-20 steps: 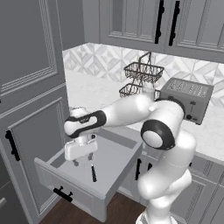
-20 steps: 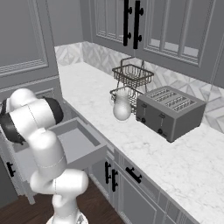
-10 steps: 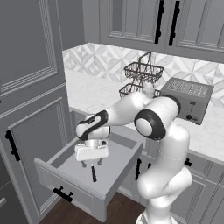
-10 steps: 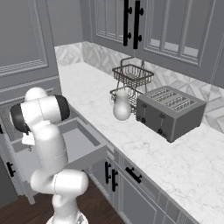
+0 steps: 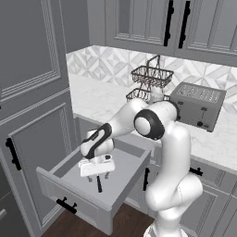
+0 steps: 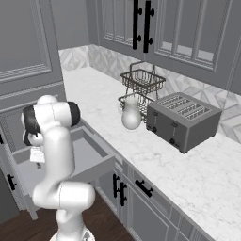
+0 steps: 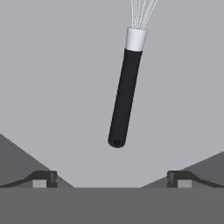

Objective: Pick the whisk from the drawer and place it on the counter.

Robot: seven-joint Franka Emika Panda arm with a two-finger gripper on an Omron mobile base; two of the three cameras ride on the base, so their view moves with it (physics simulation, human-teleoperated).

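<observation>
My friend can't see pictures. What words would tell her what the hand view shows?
A whisk with a black handle lies on the flat grey floor of the drawer, its silvery wires pointing toward the top of the picture. The open gripper hangs over it, one dark fingertip at each bottom corner, not touching it.

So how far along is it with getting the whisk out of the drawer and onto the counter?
Early stage. Done: the drawer stands pulled open, and the pincer is down inside it. In hand: lining up the grab; the hand view shows the whisk lying flat on the drawer floor between the spread fingertips, not gripped. Left: close on the black handle, lift it out, and set it on the counter.
</observation>
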